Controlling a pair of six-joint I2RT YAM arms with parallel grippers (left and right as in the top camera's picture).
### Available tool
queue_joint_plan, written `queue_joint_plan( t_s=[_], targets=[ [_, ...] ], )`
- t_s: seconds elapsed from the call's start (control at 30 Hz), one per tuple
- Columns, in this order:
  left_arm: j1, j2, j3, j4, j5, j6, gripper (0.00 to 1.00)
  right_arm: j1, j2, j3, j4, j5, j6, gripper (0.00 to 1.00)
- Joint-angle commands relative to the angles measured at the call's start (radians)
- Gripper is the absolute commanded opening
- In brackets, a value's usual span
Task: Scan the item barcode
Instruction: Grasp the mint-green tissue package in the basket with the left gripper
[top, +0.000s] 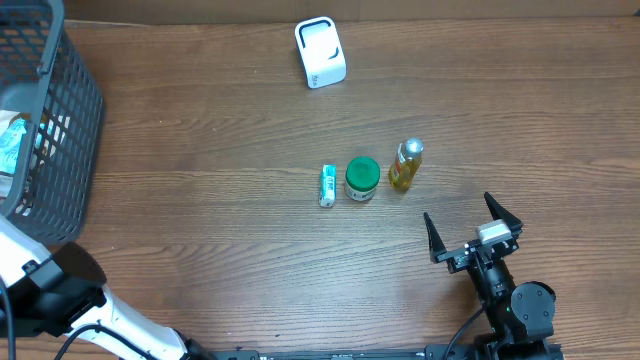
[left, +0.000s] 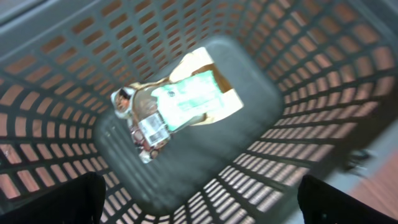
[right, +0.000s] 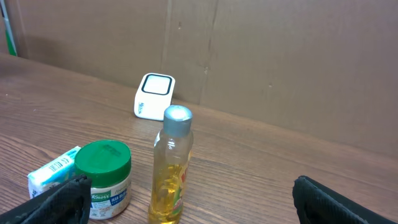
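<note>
Three items stand in a row mid-table: a small white-and-teal box (top: 327, 185), a green-lidded jar (top: 362, 179) and a bottle of yellow oil (top: 405, 165). A white barcode scanner (top: 320, 52) sits at the far edge. My right gripper (top: 472, 232) is open and empty, near the front edge, just short of the bottle. In the right wrist view the bottle (right: 171, 168), jar (right: 104, 177) and box (right: 53, 171) lie ahead of the open gripper (right: 199, 205), with the scanner (right: 154, 95) behind them. My left gripper (left: 199, 205) hangs open and empty over the basket.
A dark mesh basket (top: 60, 120) fills the left edge. Inside it lie a pale packet (left: 193, 93) and a small jar-like item (left: 140, 124) on the basket floor (left: 249, 124). A cardboard wall (right: 280, 56) backs the table.
</note>
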Motion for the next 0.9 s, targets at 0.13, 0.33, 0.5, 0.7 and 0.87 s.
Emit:
queue_joint_plan(
  t_s=[0.13,0.33,0.5,0.7,0.87],
  targets=[
    [0.050,0.017,-0.156,0.063,-0.020,0.007,1.00,0.002,-0.008,-0.011,0.004,-0.002,0.000,1.00],
    [0.058,0.020,-0.291,0.137,-0.029,0.046,1.00,0.002,-0.008,-0.011,0.004,-0.002,0.000,1.00],
    [0.058,0.020,-0.373,0.180,-0.117,0.050,1.00,0.002,-0.008,-0.011,0.004,-0.002,0.000,1.00],
    [0.058,0.022,-0.394,0.198,-0.115,0.057,1.00,0.002,-0.008,-0.011,0.004,-0.002,0.000,1.00],
    [0.058,0.038,-0.395,0.212,-0.114,0.080,1.00,0.002,-0.008,-0.011,0.004,-0.002,0.000,1.00]
  ],
)
